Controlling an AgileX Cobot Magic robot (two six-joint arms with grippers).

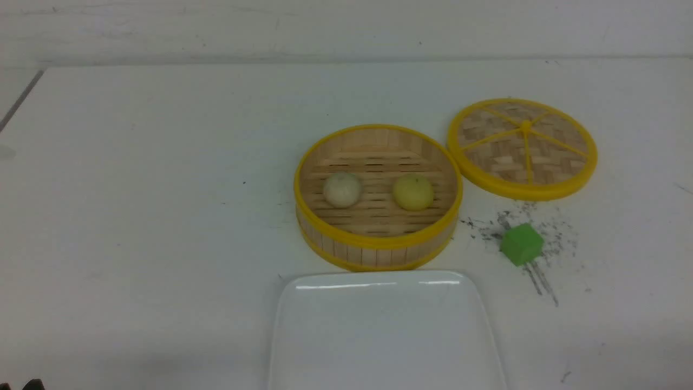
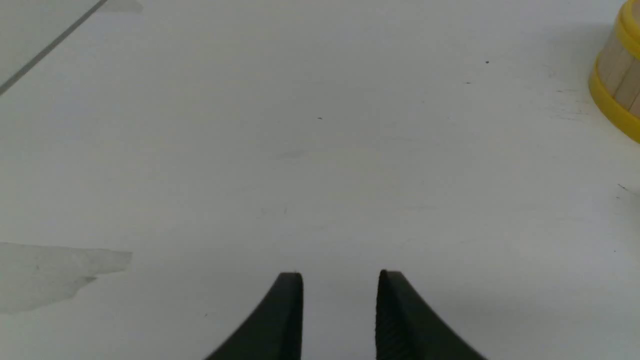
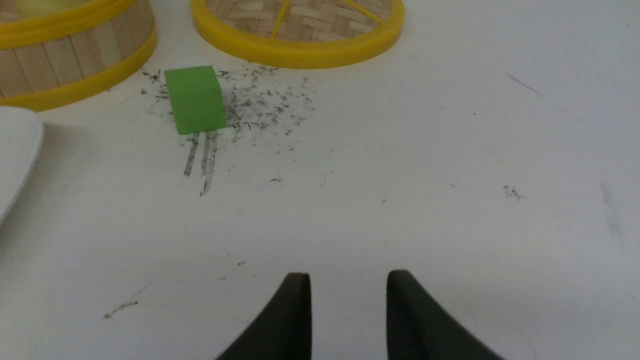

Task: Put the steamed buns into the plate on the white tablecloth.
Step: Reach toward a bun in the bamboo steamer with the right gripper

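An off-white bun (image 1: 342, 189) and a pale yellow bun (image 1: 413, 192) sit side by side inside the round yellow-rimmed bamboo steamer basket (image 1: 379, 242). The glossy white plate (image 1: 384, 330) lies on the white tablecloth (image 1: 151, 189) just in front of the basket, with nothing in it. Only the tips of my left gripper show in the front view. My left gripper (image 2: 340, 276) is open and empty over bare cloth, to the left of the basket wall (image 2: 617, 75). My right gripper (image 3: 348, 276) is open and empty over bare cloth, nearer than the green cube (image 3: 195, 99).
The yellow-rimmed woven lid (image 1: 522, 147) lies flat to the right of the basket. The green cube (image 1: 521, 244) sits on a patch of dark specks and scratch marks right of the basket. The plate's edge (image 3: 17, 145) and the lid (image 3: 300, 30) show in the right wrist view.
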